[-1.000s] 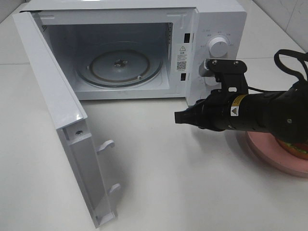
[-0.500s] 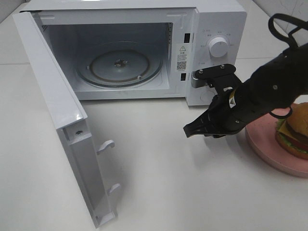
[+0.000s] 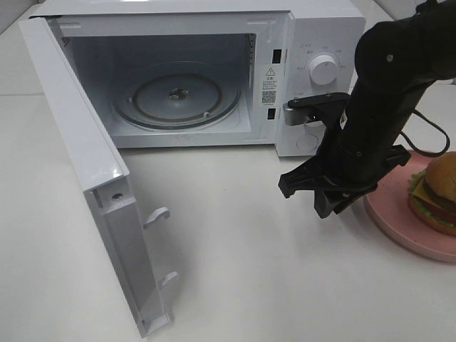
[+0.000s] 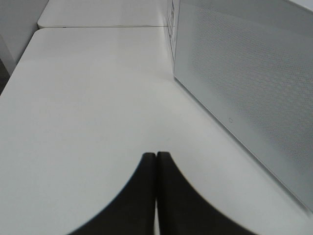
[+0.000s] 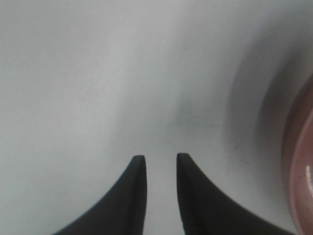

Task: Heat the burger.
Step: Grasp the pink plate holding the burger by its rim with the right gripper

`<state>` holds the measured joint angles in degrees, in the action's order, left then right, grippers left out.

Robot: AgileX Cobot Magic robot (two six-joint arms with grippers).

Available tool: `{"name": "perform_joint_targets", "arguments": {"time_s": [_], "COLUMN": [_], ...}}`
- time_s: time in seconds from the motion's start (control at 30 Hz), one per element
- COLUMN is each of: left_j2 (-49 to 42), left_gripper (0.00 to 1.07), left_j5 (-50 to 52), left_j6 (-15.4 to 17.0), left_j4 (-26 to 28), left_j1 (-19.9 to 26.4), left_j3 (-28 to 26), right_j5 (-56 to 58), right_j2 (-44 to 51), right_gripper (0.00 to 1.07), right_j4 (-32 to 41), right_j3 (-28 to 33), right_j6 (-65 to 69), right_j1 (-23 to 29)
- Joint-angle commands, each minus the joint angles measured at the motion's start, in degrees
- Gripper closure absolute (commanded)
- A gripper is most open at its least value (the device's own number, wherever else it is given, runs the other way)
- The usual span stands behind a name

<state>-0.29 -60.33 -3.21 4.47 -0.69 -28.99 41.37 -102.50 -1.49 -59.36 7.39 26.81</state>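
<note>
The burger, with a golden bun, cheese, lettuce and tomato, sits on a round pink plate at the right edge of the exterior view. My right gripper points down at the table just left of the plate. Its fingertips stand a little apart with nothing between them, and the plate's rim shows beside them. The white microwave stands at the back with its door swung wide open and the glass turntable bare. My left gripper is shut on nothing beside the microwave's door.
The open door juts forward on the left, its latch hooks sticking out. The microwave's knob is behind my right arm. White tabletop spreads between door and plate.
My right arm has swung from lying level over the plate to pointing down at the table, uncovering the burger. Its jaws have parted slightly.
</note>
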Motion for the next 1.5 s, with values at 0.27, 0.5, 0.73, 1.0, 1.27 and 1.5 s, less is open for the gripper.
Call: {"name": "perform_joint_targets", "arguments": {"time_s": [0.27, 0.5, 0.73, 1.0, 1.27, 1.5], "left_j2": [-1.03, -1.03, -1.03, -1.03, -1.03, -1.03], "left_gripper": [1.06, 1.06, 1.06, 1.06, 1.06, 1.06], "left_j5": [0.69, 0.69, 0.69, 0.69, 0.69, 0.69], "left_j6": [0.06, 0.06, 0.06, 0.06, 0.06, 0.06], "left_j4": [0.00, 0.00, 0.00, 0.00, 0.00, 0.00], "left_j1": [0.06, 0.06, 0.06, 0.06, 0.06, 0.06], "left_j3": [0.00, 0.00, 0.00, 0.00, 0.00, 0.00], "right_j5": [3.38, 3.38, 3.38, 3.78, 2.86, 0.52], "right_j2": [0.52, 0.52, 0.52, -1.15, -6.36, -10.89], "right_gripper": [0.35, 0.32, 0.32, 0.32, 0.32, 0.32], "right_j4": [2.81, 2.23, 0.06, -14.50, -22.06, -23.95], "right_j3": [-0.97, -0.97, -0.97, -0.97, -0.97, -0.97], "right_j6": [-1.49, -1.49, -1.03, 5.67, 8.59, 12.03], "right_j1": [-0.06, -0.06, -0.06, -0.29, -0.29, -3.44]}}
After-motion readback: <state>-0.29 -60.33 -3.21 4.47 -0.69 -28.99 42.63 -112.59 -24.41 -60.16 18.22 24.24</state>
